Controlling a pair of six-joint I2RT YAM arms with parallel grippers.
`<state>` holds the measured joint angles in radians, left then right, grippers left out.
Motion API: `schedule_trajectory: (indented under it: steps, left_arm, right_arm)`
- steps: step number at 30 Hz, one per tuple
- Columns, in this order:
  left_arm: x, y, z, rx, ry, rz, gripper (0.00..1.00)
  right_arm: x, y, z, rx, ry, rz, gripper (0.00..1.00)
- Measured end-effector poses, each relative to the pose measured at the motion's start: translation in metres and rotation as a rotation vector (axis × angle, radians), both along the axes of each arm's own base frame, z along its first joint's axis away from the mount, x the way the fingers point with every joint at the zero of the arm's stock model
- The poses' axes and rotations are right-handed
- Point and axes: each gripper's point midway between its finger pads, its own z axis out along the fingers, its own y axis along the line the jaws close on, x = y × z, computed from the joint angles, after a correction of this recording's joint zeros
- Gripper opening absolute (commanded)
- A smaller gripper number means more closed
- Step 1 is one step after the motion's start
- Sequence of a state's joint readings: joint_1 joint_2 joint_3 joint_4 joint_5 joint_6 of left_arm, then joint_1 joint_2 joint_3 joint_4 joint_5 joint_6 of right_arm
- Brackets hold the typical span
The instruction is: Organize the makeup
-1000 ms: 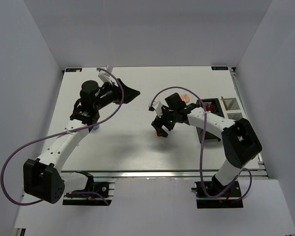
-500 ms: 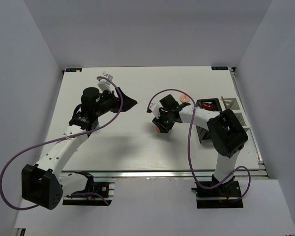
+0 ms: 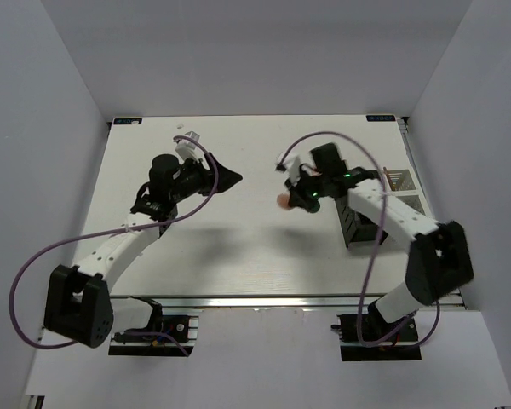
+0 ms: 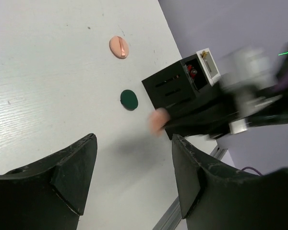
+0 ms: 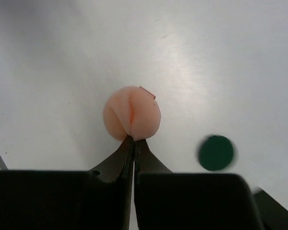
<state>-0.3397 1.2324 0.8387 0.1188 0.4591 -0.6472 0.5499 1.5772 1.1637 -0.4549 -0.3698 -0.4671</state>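
My right gripper (image 5: pixel 133 140) is shut on a soft peach-pink disc (image 5: pixel 132 119), pinched at its edge so that it folds, and holds it above the table. In the top view this gripper (image 3: pixel 293 199) and its disc (image 3: pixel 283 202) hang left of the black compartment box (image 3: pixel 358 225). A dark green disc (image 5: pixel 216 152) lies flat on the table beside it. From the left wrist I see that green disc (image 4: pixel 129 99), a second peach disc (image 4: pixel 119 47) lying farther off, and the held disc (image 4: pixel 157 120). My left gripper (image 4: pixel 133 139) is open and empty, at left centre (image 3: pixel 226 177).
The black box (image 4: pixel 175 86) has slotted sides and holds red items in a top compartment. White compartments (image 3: pixel 402 180) adjoin it near the table's right edge. A small white object (image 3: pixel 191 136) lies near the far edge, behind the left arm.
The right gripper has shut on the peach disc and carried it up and to the right, nearer the box. The left arm has sunk slightly lower, its jaws staying open.
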Motion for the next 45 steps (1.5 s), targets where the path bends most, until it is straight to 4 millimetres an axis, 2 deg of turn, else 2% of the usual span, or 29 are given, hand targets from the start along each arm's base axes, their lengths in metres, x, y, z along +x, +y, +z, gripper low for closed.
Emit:
schedule_trajectory:
  steps: [3,5,6,8,10,13,15,17,21,26,29,30,32,34,37,40,41,45]
  left_arm:
    - [0.012,-0.014,-0.021,-0.008,0.043,-0.014,0.72]
    - [0.016,-0.033,-0.042,0.004,0.091,-0.05,0.72]
    - [0.019,-0.044,-0.052,0.012,0.116,-0.071,0.72]
    - [0.024,-0.066,-0.068,0.029,0.153,-0.111,0.72]
    - [0.029,-0.087,-0.082,0.047,0.178,-0.148,0.72]
    - [0.034,-0.111,-0.095,0.072,0.188,-0.192,0.72]
    - [0.039,-0.125,-0.102,0.092,0.183,-0.219,0.72]
    - [0.042,-0.136,-0.112,0.116,0.183,-0.24,0.72]
    - [0.048,-0.144,-0.131,0.163,0.185,-0.261,0.72]
    - [0.049,-0.147,-0.154,0.213,0.203,-0.273,0.72]
    - [0.055,-0.151,-0.158,0.233,0.194,-0.271,0.72]
    - [0.057,-0.153,-0.159,0.239,0.188,-0.272,0.72]
    - [0.062,-0.16,-0.157,0.246,0.171,-0.27,0.72]
    - [0.068,-0.17,-0.155,0.251,0.153,-0.272,0.69]
    - [0.075,-0.186,-0.157,0.261,0.137,-0.268,0.67]
    - [0.077,-0.197,-0.167,0.279,0.137,-0.258,0.64]
    - [0.077,-0.2,-0.172,0.285,0.14,-0.257,0.63]
    - [0.075,-0.212,-0.193,0.306,0.163,-0.259,0.61]
  right_arm:
    - [0.03,-0.041,0.072,0.1,-0.151,-0.124,0.0]
    - [0.05,-0.08,0.117,0.13,-0.257,-0.234,0.0]
    - [0.057,-0.105,0.135,0.13,-0.297,-0.299,0.0]
    - [0.06,-0.151,0.151,0.106,-0.342,-0.417,0.0]
    - [0.052,-0.199,0.146,0.049,-0.332,-0.545,0.0]
    - [0.029,-0.257,0.124,-0.05,-0.268,-0.717,0.0]
    - [0.014,-0.285,0.11,-0.106,-0.218,-0.805,0.0]
    - [0.002,-0.304,0.097,-0.147,-0.168,-0.871,0.0]
    - [-0.014,-0.325,0.077,-0.197,-0.074,-0.949,0.0]
    - [-0.012,-0.332,0.06,-0.216,-0.009,-0.968,0.0]
    - [-0.01,-0.333,0.045,-0.222,0.048,-0.972,0.18]
    - [-0.009,-0.334,0.04,-0.228,0.066,-0.972,0.32]
    - [-0.008,-0.336,0.033,-0.24,0.091,-0.975,0.46]
    - [-0.008,-0.338,0.028,-0.252,0.101,-0.97,0.49]
    - [-0.008,-0.339,0.028,-0.257,0.094,-0.964,0.51]
    - [-0.008,-0.341,0.031,-0.252,0.082,-0.966,0.56]
    - [-0.008,-0.341,0.034,-0.247,0.074,-0.965,0.61]
    - [-0.007,-0.341,0.059,-0.208,-0.013,-0.953,0.68]
